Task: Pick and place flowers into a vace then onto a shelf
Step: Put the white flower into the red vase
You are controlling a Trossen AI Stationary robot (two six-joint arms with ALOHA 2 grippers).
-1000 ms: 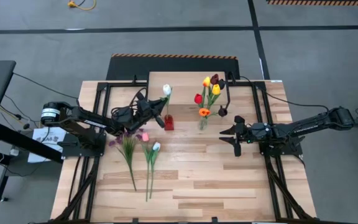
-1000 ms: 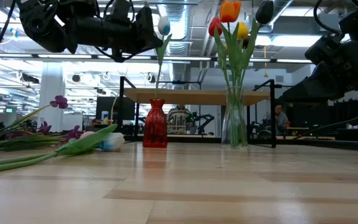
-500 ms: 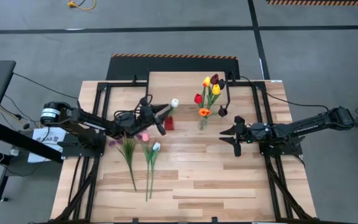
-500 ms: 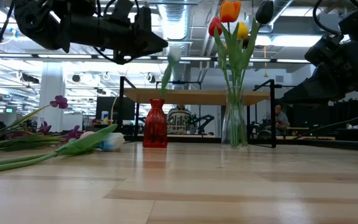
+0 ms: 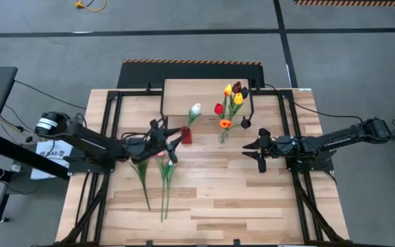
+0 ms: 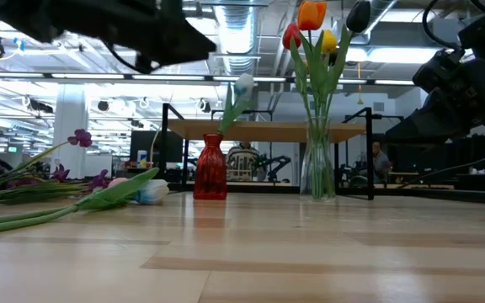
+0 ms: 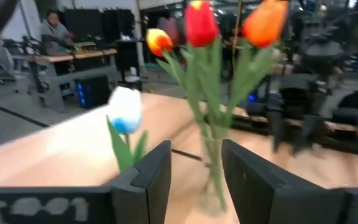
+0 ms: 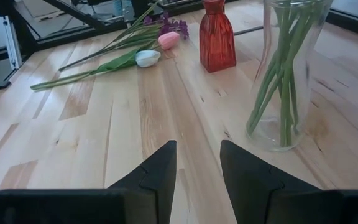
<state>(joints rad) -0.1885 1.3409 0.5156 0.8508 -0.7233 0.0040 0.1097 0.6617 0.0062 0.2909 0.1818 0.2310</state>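
A small red vase stands on the tabletop just in front of the shelf. One white tulip stands in it by its stem and leans toward the table's right. A clear glass vase beside it holds several tulips. My left gripper is open, just left of the red vase, and the tulip shows beyond its fingers. My right gripper waits open, right of the glass vase.
Several loose flowers lie on the planks near the left arm, heads toward the vases, stems toward the near edge. Black frame rails run along both table sides. Bare planks lie between the grippers and toward the near edge.
My left gripper has let go of the white tulip and drawn back from the red vase, toward the table's near-left. The tulip, held upright a second ago, has tipped toward the right and now leans in the vase.
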